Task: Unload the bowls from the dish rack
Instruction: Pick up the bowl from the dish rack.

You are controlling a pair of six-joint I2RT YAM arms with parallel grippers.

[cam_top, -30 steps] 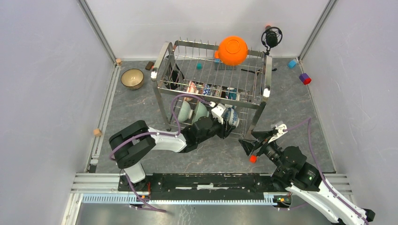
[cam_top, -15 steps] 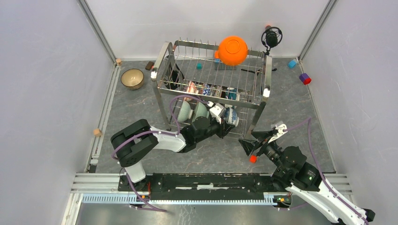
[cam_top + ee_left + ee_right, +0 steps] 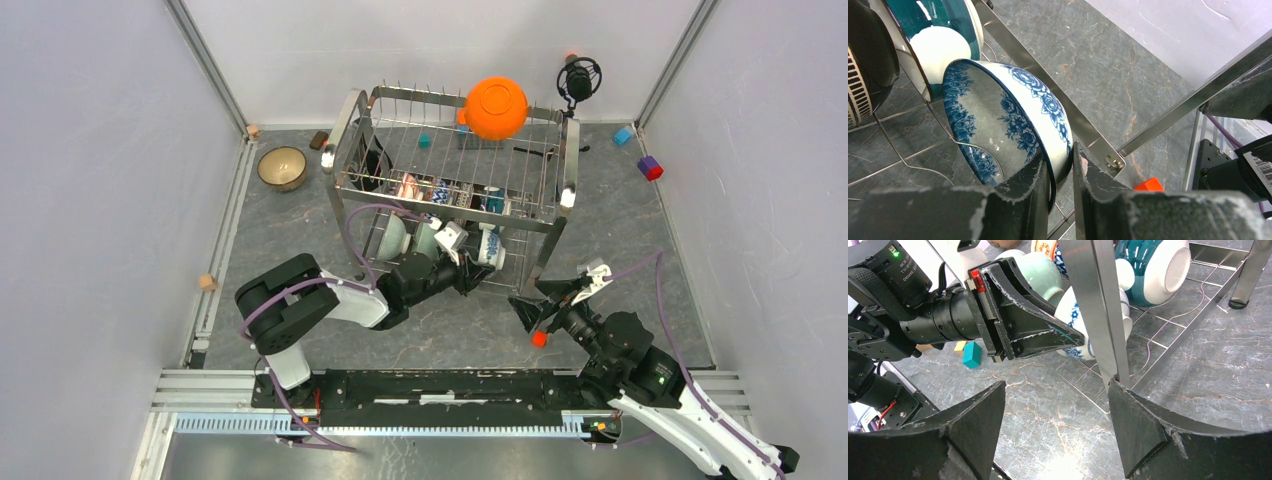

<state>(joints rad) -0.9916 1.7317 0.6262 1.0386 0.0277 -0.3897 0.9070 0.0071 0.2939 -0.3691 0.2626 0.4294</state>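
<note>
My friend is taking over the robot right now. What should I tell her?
Left gripper: shut on the rim of the blue-and-white bowl, which stands in the dish rack's lower tier.
Right gripper: open, empty, low by the rack's near right leg.
Done: one brown-gold bowl sits on the table, left of the rack.
Left: lift the gripped bowl out. Then take the orange bowl from the upper tier, and the two pale green bowls and teal bowl from the lower tier.
</note>
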